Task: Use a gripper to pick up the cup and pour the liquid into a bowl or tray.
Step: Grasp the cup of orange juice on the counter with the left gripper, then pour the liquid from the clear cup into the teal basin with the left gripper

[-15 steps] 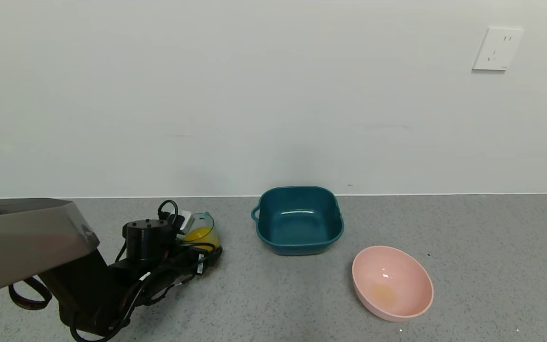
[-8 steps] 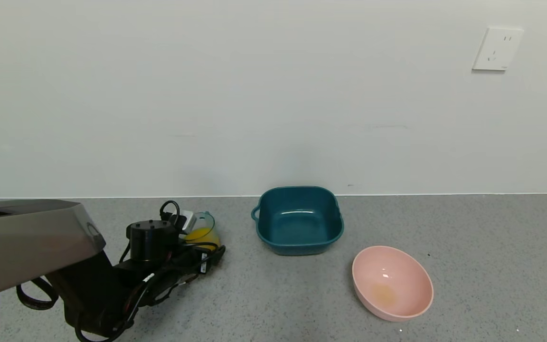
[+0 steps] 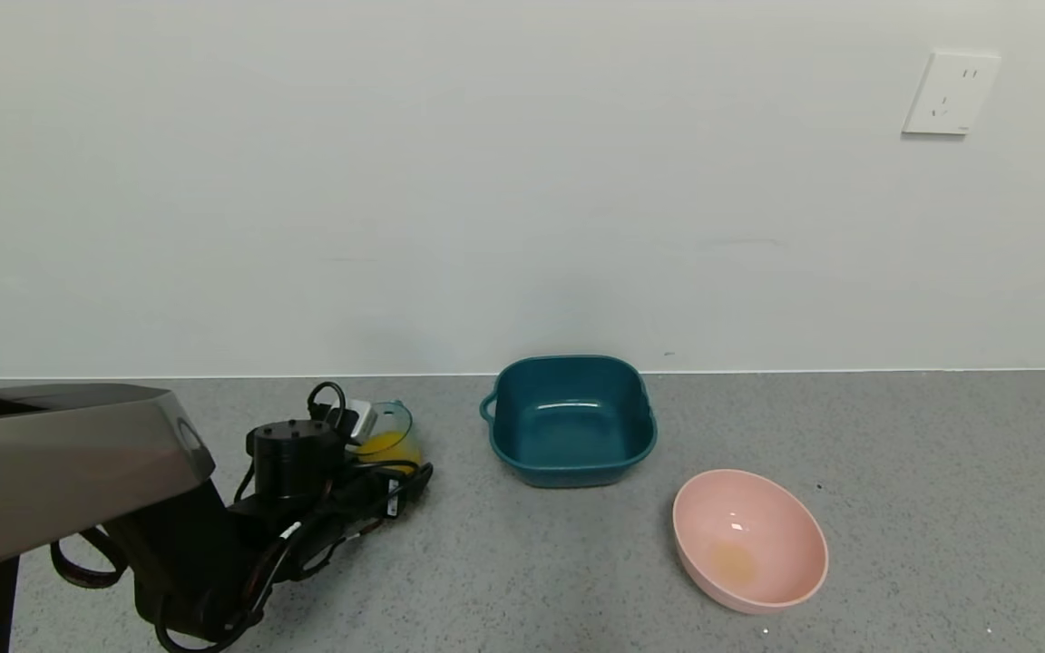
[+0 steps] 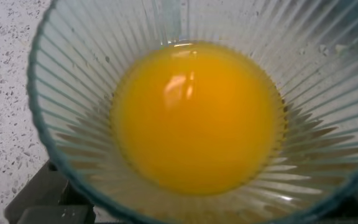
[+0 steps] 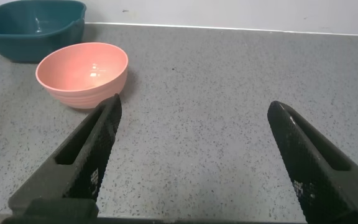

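The cup (image 3: 387, 433) of orange liquid (image 4: 194, 118) sits toward the tabletop's (image 3: 894, 472) left side near the back edge, beside the open left tool (image 3: 368, 472), which has edged right toward the teal basin (image 3: 570, 419). Carrying has not begun. The right tool (image 5: 197, 155) gapes empty.

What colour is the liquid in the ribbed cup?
Opaque orange-yellow liquid, filling the translucent pale blue-green ribbed plastic cup; clearest in the left wrist view.

A round pink bowl (image 3: 749, 541) with a faint yellowish stain inside sits on the grey speckled countertop (image 3: 940, 490); a white wall socket (image 3: 951, 92) is mounted above
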